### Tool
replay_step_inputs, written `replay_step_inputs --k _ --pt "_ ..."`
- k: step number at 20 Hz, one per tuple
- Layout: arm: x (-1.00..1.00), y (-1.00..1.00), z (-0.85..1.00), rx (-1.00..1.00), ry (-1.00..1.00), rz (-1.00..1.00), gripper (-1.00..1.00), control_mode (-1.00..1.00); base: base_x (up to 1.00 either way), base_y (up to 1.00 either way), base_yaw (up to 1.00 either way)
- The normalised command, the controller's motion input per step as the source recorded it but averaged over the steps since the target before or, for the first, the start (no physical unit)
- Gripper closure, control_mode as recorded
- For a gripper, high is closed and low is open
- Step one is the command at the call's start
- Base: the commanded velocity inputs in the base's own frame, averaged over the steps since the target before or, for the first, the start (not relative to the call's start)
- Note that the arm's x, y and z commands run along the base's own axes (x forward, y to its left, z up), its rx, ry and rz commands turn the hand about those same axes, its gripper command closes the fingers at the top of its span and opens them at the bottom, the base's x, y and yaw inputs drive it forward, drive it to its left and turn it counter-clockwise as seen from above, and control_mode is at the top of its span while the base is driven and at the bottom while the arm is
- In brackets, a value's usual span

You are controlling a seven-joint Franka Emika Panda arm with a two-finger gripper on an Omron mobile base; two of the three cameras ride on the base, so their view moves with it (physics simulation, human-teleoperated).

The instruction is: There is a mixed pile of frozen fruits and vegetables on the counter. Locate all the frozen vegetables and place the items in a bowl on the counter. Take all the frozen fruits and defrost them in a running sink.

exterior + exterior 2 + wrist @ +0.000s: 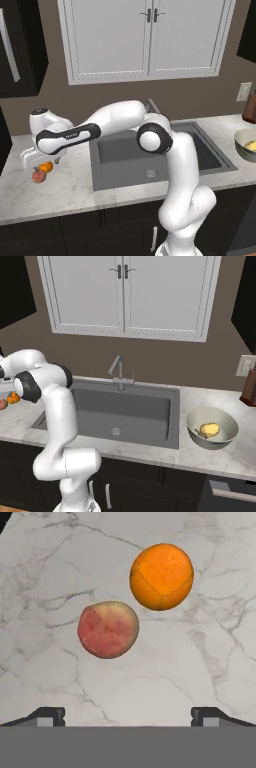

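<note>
Two frozen fruits lie side by side on the white marble counter [65, 190] left of the sink [150, 155]: an orange ball [161, 577] [46, 167] [13, 398] and a reddish-pink ball [108, 629] [38, 176] [2, 404]. My gripper [128, 714] [44, 161] hovers just above them, open, jaws wide apart and holding nothing. At the right end of the counter stands the pale bowl [200, 442] [242, 150], with a yellow lumpy vegetable piece [209, 429] [251, 145] inside.
The dark sink basin [125, 406] has a round drain [116, 431] and a slim silver faucet [117, 371] behind it. A brown block [248, 388] stands at the far right by the wall. A white-framed window is above.
</note>
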Motion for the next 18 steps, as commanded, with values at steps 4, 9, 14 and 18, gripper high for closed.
replay_step_inputs --k 4,9,14,18 --pt "-0.01 0.34 -0.19 0.00 0.01 0.02 -1.00 -1.00 0.00 0.00 0.00" --pt "0.02 0.02 -0.25 0.00 0.00 0.00 -1.00 -1.00 0.00 0.00 0.00" --pt "0.07 0.08 -0.34 0.00 0.00 0.00 -1.00 -1.00 0.00 0.00 0.00" --pt "0.15 0.11 -0.33 0.00 -0.01 0.00 -1.00 -1.00 0.00 0.00 0.00"
